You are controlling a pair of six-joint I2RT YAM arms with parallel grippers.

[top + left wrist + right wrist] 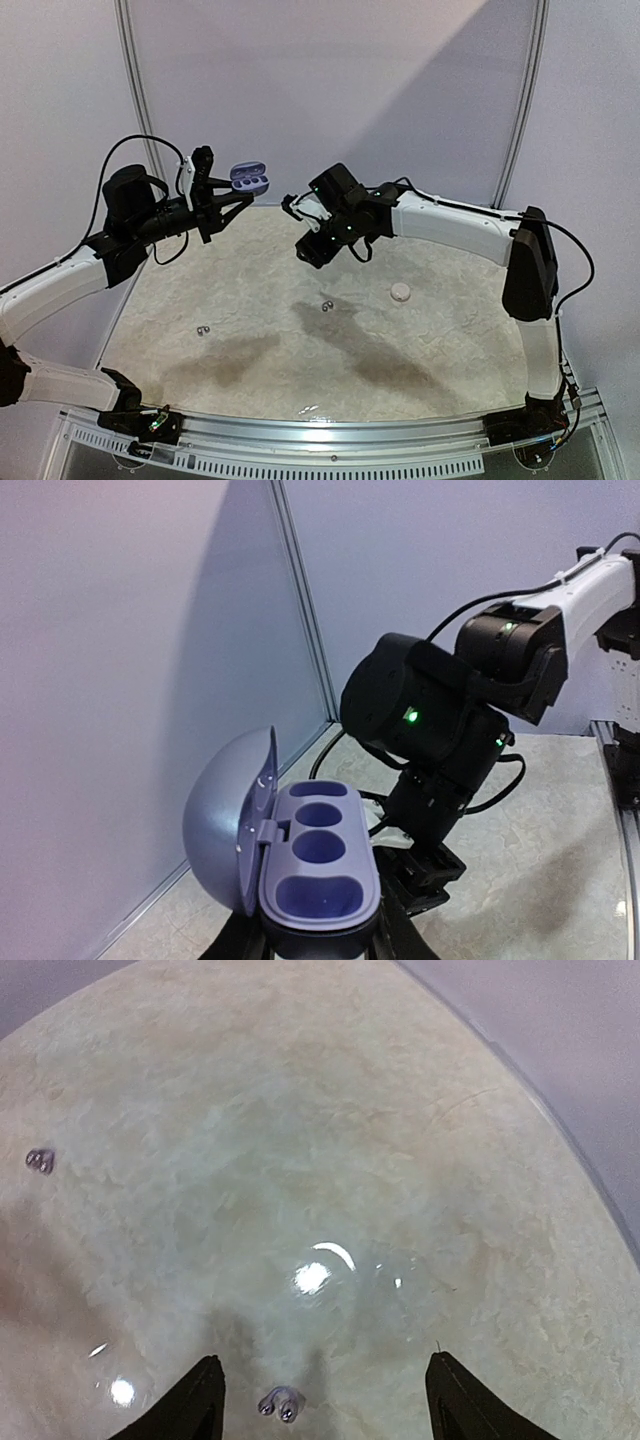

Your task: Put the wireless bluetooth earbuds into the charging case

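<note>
My left gripper [240,197] clamps open purple case [320,865], held aloft at table's [450,350] far edge; visible wells sit empty. Right gripper [325,1410] hangs spread, grasping nothing, above dark earbud [281,1403] lying on table. Second earbud [40,1161] lies well apart. My read: nothing inserted yet; every pickup and seating remains.

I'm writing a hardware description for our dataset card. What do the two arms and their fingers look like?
The left arm and right arm have white tubular links, black joint housings and black bases. Black cables loop along them. Green lights glow on the right wrist. The right gripper's fingers are black and tapered.
</note>
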